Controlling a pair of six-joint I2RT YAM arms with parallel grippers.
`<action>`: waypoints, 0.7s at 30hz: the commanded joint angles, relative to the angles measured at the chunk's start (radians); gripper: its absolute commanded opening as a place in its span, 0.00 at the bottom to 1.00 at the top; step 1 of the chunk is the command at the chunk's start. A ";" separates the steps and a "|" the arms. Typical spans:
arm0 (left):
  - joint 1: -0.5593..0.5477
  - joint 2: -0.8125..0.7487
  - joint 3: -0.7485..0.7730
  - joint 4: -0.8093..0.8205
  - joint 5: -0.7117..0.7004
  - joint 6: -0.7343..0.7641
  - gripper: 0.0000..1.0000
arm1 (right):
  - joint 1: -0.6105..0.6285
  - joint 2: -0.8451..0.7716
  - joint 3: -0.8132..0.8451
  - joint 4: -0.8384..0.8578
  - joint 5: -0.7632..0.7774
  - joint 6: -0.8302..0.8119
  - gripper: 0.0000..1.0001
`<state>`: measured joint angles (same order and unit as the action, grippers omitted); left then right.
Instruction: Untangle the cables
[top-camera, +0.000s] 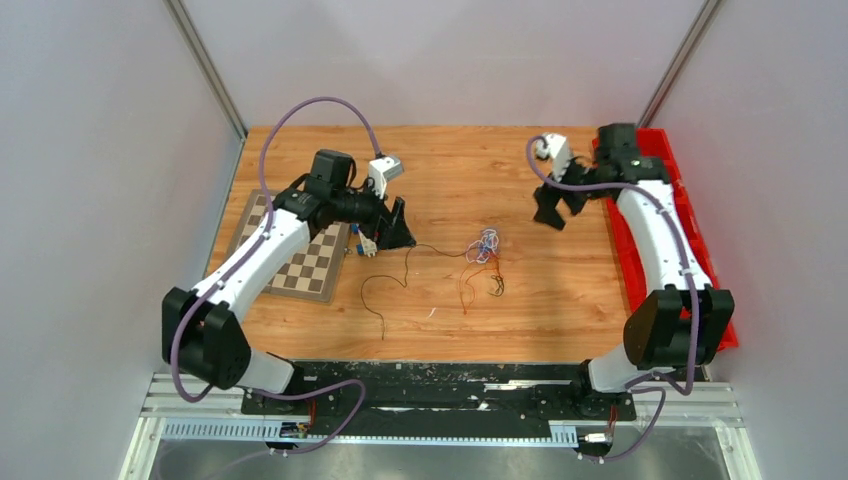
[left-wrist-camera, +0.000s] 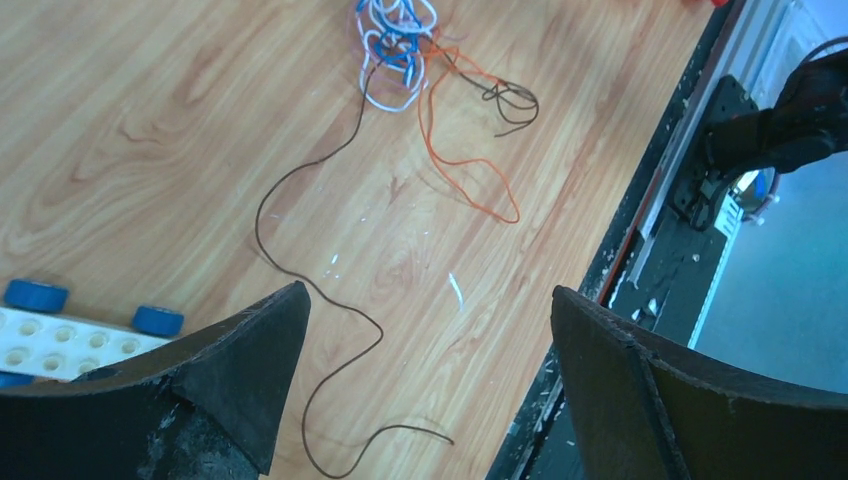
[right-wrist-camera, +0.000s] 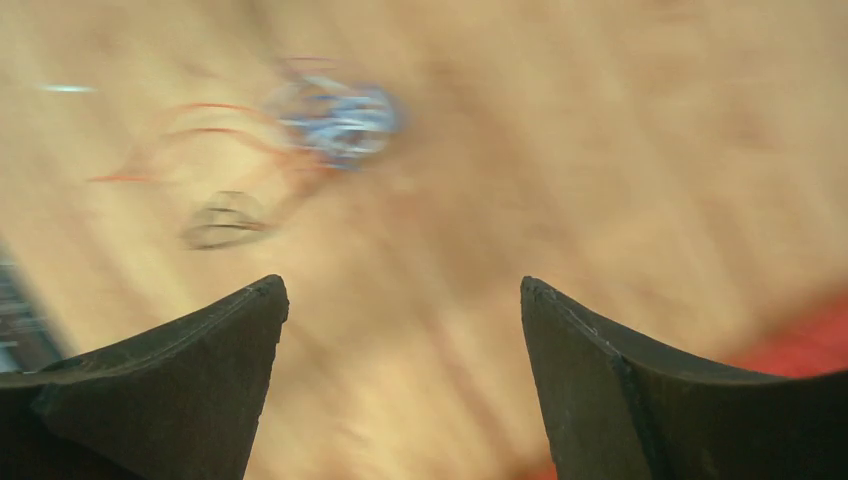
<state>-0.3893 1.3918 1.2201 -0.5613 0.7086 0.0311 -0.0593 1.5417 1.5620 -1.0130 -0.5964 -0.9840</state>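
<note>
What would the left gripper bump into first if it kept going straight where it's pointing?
Most likely the wooden table, right by the dark brown cable. The open left gripper points down there, with nothing else showing in between, though depth is unclear.

Thin multicoloured cables (top-camera: 487, 244) lie partly knotted, strands trailing.

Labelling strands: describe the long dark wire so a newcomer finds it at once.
On the wooden table, between the chessboard and the blue-white tangle, lies the dark wire. It snakes from the tangle toward the near edge. Unlike the orange wire beside it, it is brown-black and the longest loose strand.
</note>
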 joint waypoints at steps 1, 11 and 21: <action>0.002 0.090 -0.010 0.056 0.067 0.069 0.93 | 0.137 -0.061 -0.224 0.057 -0.148 0.382 0.87; -0.090 0.290 0.058 0.203 0.188 0.198 0.70 | 0.191 0.145 -0.274 0.385 -0.103 0.778 0.66; -0.113 0.570 0.171 0.471 0.115 -0.296 0.71 | 0.224 0.374 -0.180 0.431 -0.081 0.848 0.76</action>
<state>-0.4896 1.8656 1.3327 -0.2466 0.8505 -0.0326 0.1463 1.9015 1.3361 -0.6304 -0.6846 -0.1818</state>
